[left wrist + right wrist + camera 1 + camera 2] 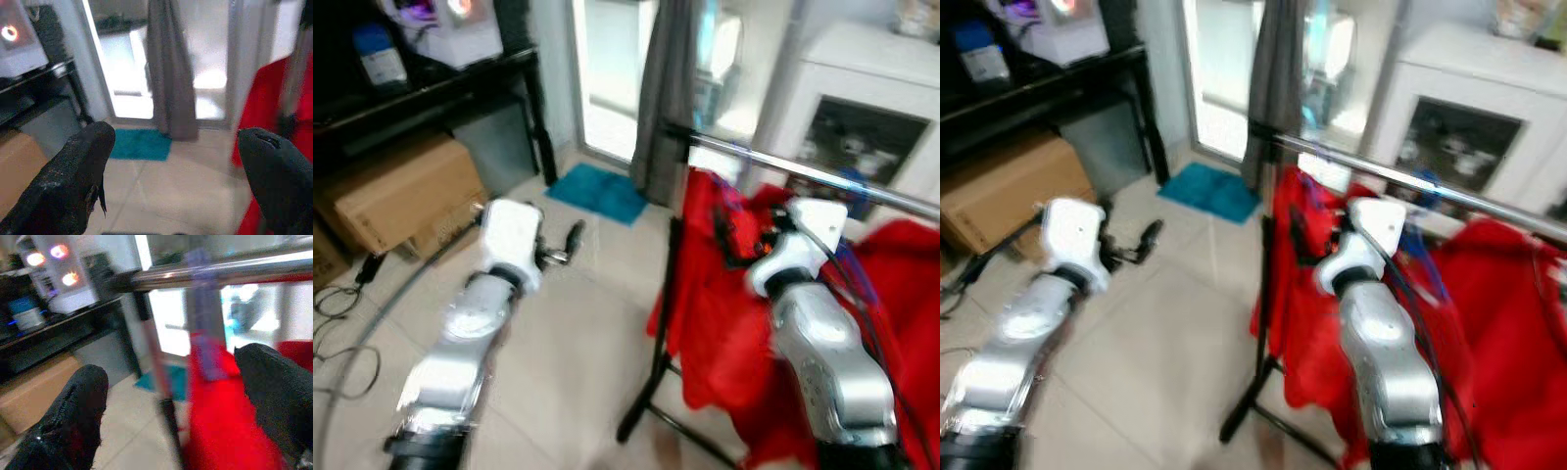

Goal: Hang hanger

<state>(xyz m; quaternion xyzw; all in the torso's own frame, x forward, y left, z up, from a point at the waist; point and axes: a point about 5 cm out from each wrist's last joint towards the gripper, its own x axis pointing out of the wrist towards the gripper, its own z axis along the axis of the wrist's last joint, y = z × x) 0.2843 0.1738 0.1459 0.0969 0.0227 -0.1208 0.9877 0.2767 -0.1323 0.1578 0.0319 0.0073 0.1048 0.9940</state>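
The left gripper [570,238] hangs released over the floor [578,323], holding nothing, well apart from the rail [822,174]. Further right, a red garment [705,294] already hangs on the rail by a purple hanger [205,333], whose neck reaches up to the bar. The right gripper [171,396] sits just below the rail beside that hanger, fingers [73,416] spread and grasping nothing. Judging by this, the hanging looks done; only drawing the arm away seems left.

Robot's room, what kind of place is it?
Probably a room in someone's home. A clothes rail holds red garments, a grey curtain hangs by a bright glass door, and a cardboard box sits on the tiled floor.
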